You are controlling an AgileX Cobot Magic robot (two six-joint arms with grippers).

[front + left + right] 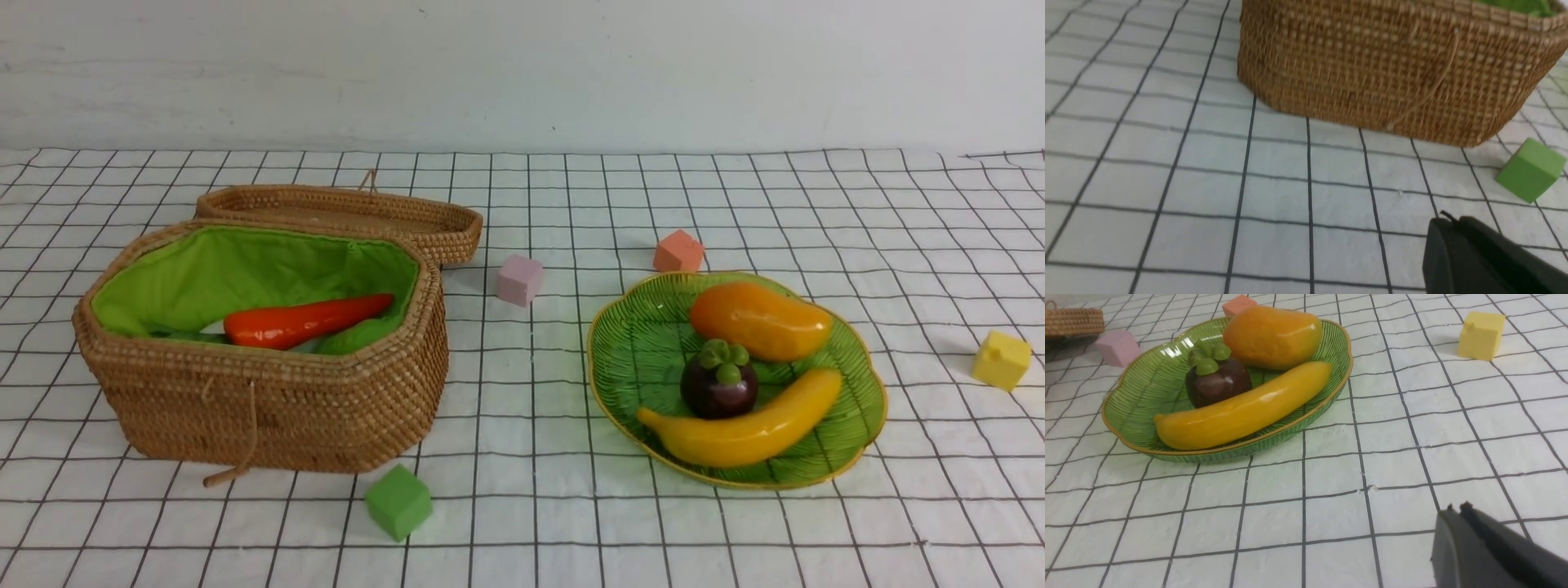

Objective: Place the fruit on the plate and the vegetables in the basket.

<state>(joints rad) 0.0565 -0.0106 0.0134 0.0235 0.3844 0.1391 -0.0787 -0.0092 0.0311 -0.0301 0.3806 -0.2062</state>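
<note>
Nearest, the green cube (397,501) sits just off the basket's (277,408) near right corner. Both claws, left gripper (1447,220) and right gripper (1455,510), are pressed together, empty, over bare checked cloth (522,457). Carrot (306,321) lies inside the basket at left; banana (747,429), mangosteen (718,384) and mango (759,320) rest on the plate (629,351) at right. An open lane runs between them toward the white wall (522,73).

Woven wicker basket (269,408), glossy banana (747,429)

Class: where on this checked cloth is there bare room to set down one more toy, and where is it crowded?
Free: between basket and plate, below the pink cube; also the near strip right of the green cube. Crowded: the plate and the basket's inside.
</note>
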